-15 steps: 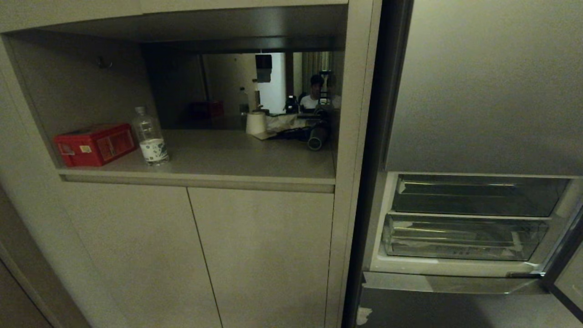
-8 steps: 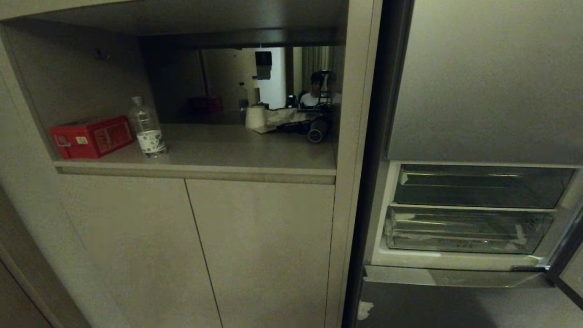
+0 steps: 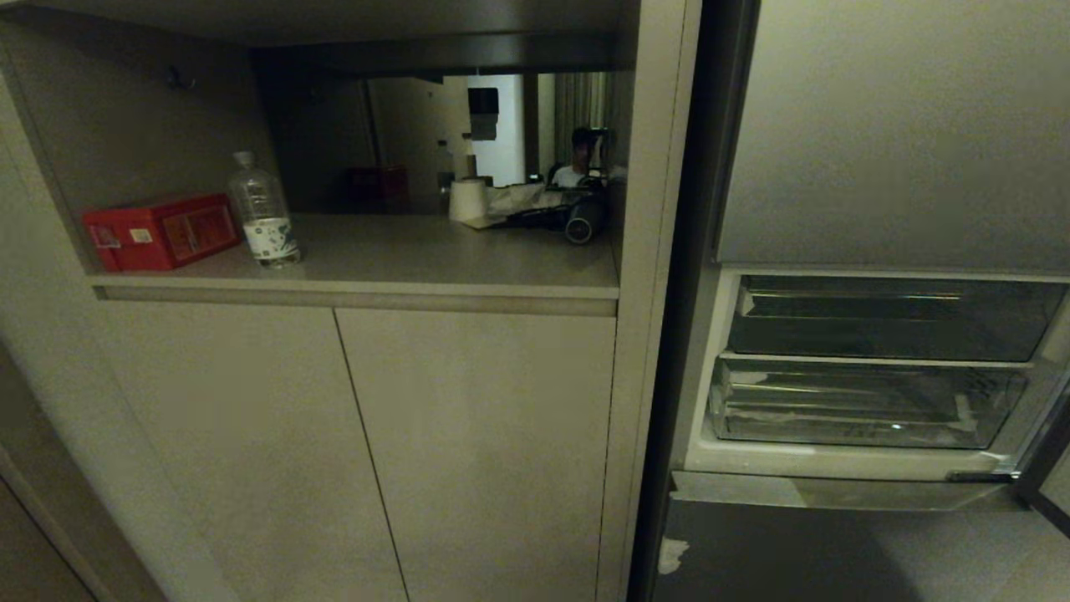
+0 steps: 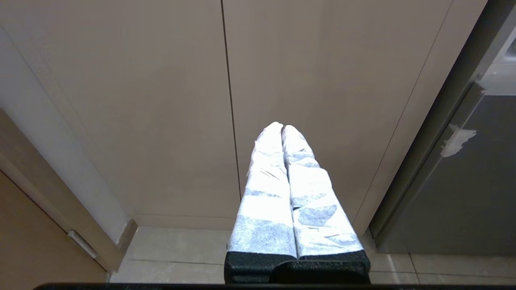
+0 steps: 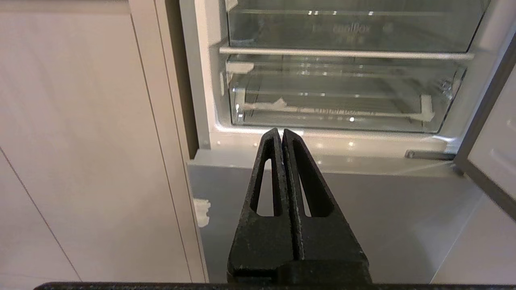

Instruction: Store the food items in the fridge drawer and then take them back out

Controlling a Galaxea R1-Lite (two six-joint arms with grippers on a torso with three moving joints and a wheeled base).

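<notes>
The whole head view shifts upward against the fridge point(image 3: 886, 134) as the torso bends lower, bringing the fridge drawer point(image 3: 861, 405), at the fridge's mid-height, nearer. Both the left end effector point(image 4: 282, 128) and the right end effector point(image 5: 281, 133) stay closed and empty. The drawer seems bare; no food items show.

Fridge drawer point(image 3: 865, 405) shut, water bottle point(image 3: 263, 213) beside red box point(image 3: 159, 232)

Dim beige cabinets point(image 3: 468, 435) with an open niche point(image 3: 435, 251) stand on pale floor tiles point(image 4: 177, 257).
</notes>
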